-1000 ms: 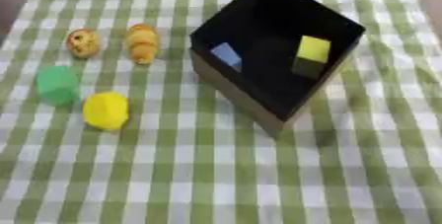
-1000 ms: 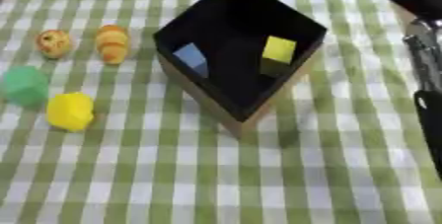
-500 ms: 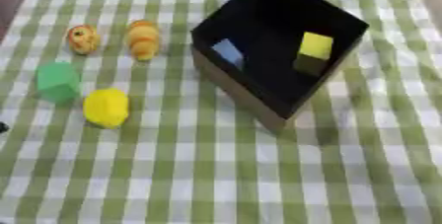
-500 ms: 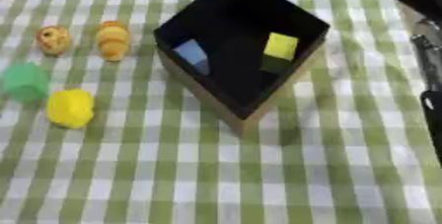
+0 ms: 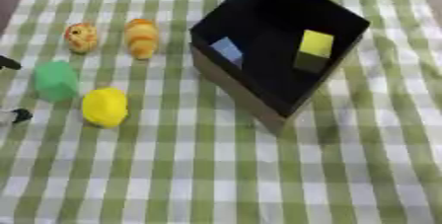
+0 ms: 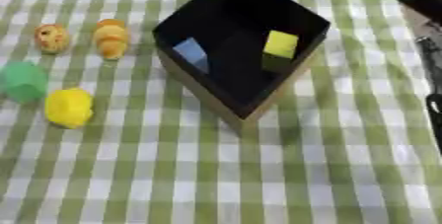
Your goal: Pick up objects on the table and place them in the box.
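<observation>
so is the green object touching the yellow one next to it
Apart. The left eye view shows a strip of checked cloth between the green object and the yellow object, which lies nearer the camera and toward the box.

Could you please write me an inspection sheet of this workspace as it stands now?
Surface: green-and-white checked cloth, lying flat.
Job's things: black box open, holding a blue piece and a yellow block. On the cloth left of it: green object, yellow object, orange object, speckled round object.
Clutter: nothing seen.
Hands: left hand, only dark tips at the left edge; right hand, dark parts at the right edge; fingers unclear on both.
Cables: nothing seen.
Surroundings: nothing seen.
</observation>
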